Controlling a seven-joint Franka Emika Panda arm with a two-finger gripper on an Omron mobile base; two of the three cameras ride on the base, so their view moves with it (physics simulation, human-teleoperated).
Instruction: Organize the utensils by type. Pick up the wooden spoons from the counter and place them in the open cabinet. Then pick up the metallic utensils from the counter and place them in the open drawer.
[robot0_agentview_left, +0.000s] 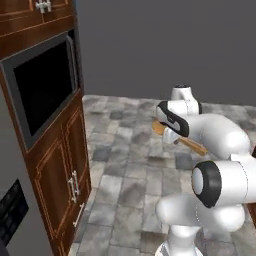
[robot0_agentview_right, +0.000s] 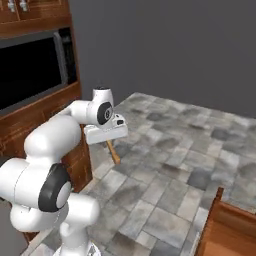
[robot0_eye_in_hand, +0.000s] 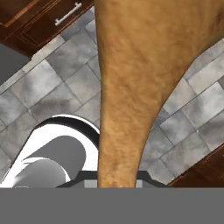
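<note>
Seen from the hand: one wooden spoon (robot0_eye_in_hand: 131, 87) pinched in claw (robot0_eye_in_hand: 117, 183), bowl far over floor tiles (robot0_eye_in_hand: 39, 92).

The tall oven cabinet (robot0_agentview_left: 55, 165) stands at the left, with the built-in oven (robot0_agentview_left: 42, 82) set in it and two doors below. The tiled floor (robot0_agentview_left: 130, 175) spreads to the right of it, up to the far wall (robot0_agentview_left: 165, 45). The end effector (robot0_agentview_right: 111, 137) hangs over the floor, closed on a wooden spoon (robot0_agentview_left: 187, 142) whose handle points down.
</note>
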